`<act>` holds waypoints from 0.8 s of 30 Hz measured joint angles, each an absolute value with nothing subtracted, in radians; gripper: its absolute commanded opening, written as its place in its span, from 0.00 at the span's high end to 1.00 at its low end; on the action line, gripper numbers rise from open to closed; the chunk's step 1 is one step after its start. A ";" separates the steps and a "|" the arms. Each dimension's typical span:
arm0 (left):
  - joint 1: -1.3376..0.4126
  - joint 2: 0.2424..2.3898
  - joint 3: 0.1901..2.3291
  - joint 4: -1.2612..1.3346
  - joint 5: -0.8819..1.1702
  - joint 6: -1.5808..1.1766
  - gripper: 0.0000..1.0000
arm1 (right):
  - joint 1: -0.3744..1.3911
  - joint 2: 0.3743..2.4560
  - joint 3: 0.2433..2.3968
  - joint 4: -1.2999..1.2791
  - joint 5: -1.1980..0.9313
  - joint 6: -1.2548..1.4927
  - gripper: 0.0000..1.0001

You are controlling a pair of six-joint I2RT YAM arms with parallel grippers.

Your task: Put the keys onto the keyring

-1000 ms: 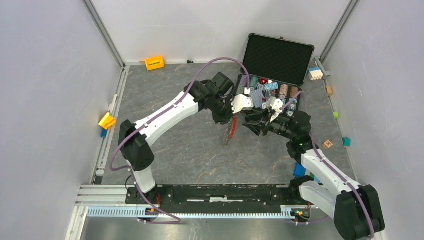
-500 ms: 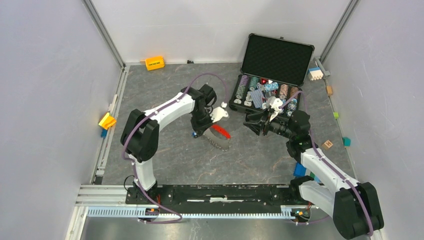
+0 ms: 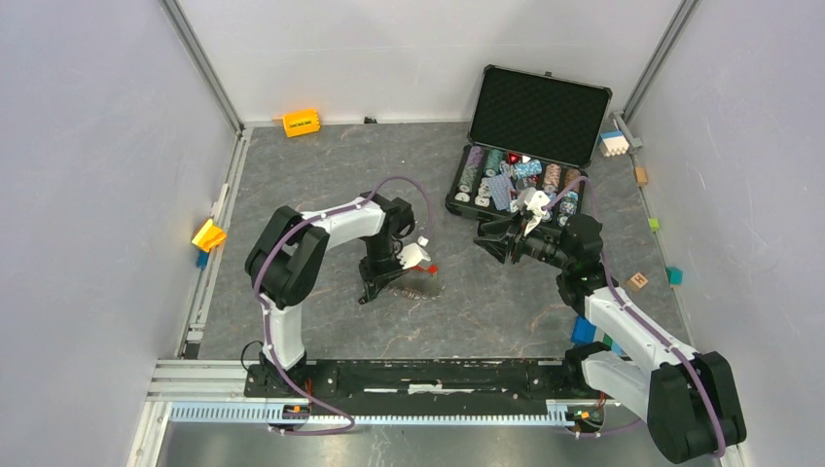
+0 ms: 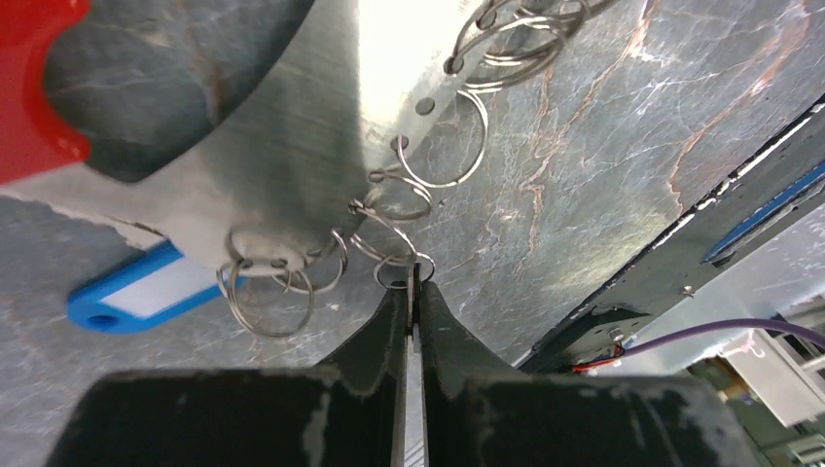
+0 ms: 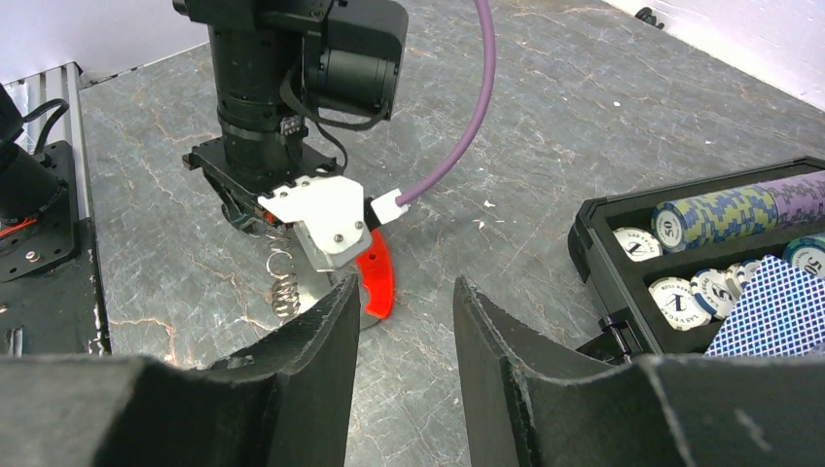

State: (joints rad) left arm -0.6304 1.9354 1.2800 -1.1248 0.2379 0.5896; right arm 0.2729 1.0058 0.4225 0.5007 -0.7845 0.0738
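Showing the grey table (image 3: 321, 165) from above, the figure took the open poker-chip case (image 3: 540, 112) at the back, right of centre, as its landmark. Bare table surface ran leftward from the case to the side wall and forward from it to the near rail.

The left arm stood folded, well left of and nearer than the case. Its left gripper (image 4: 413, 282) pointed down at the table, fingers pinched almost together on a thin silver piece at the end of the keyring (image 5: 377, 277).

The right gripper (image 5: 406, 287) hovered just in front of the case's front edge, jaws about half apart and holding nothing.

The keyring's red fob (image 4: 29, 97) and split rings (image 4: 394, 206) lay on the table on the left gripper's case side. A blue-and-white tag (image 4: 146, 292) lay against the rings. No separate key could be told apart.
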 measured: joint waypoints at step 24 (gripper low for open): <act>-0.613 1.778 1.229 -1.098 0.173 0.535 0.00 | 0.265 1.000 0.559 0.307 -0.722 -0.064 0.27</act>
State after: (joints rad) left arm -0.6132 1.7779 1.2285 -1.0977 0.1734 0.5350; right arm 0.2653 1.0000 0.5587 0.3065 -0.7223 -0.0643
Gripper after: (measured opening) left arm 0.948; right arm 0.685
